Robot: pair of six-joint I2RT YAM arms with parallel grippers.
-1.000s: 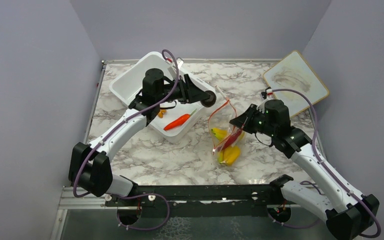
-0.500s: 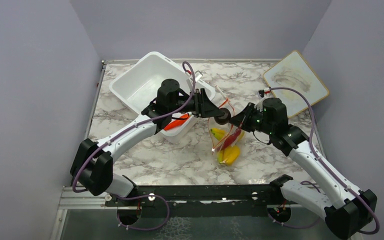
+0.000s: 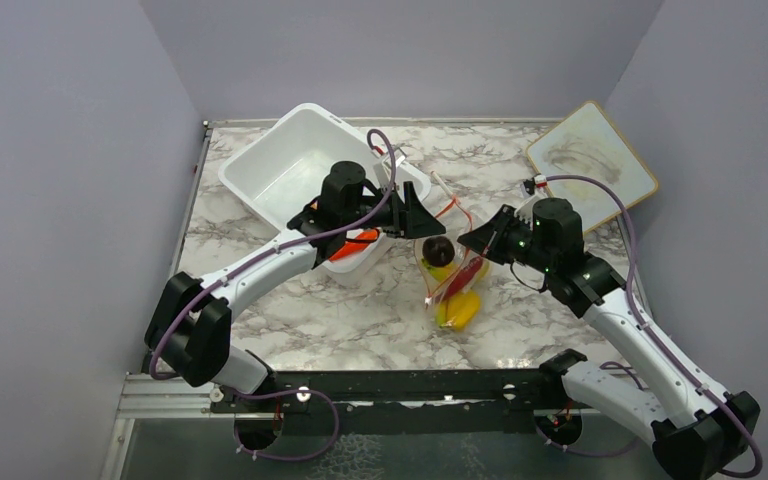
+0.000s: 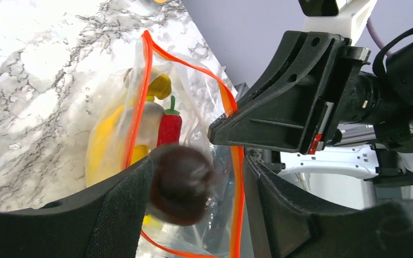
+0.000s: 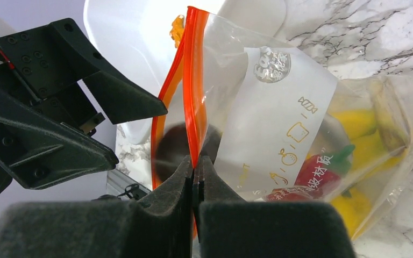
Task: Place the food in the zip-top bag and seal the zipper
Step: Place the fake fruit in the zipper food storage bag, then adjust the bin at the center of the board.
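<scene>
Zip-top bag [image 3: 452, 290] lies mid-table [image 3: 340, 310], red chili [image 4: 168, 129] inside. The right gripper [image 5: 195, 161], arm stretched in from the right, pinches its zipper [image 5: 192, 80] tight. Opposite, the left gripper [image 3: 422, 228] hangs at the mouth, jaws spread, gripping nothing; the dark brown round fruit [image 4: 180, 183] is blurred between them. Beyond, a white tub [image 3: 270, 165].

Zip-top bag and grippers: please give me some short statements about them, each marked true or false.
1. The right gripper pinches the zipper of the zip-top bag. True.
2. The carrot lies inside the bag. False: the carrot lies in the white tub.
3. The red chili is inside the bag. True.
4. The left gripper is clamped on the brown fruit. False: its jaws stand open, and the fruit is loose at the bag's mouth.
5. The bag is sealed. False: its mouth gapes open.
</scene>
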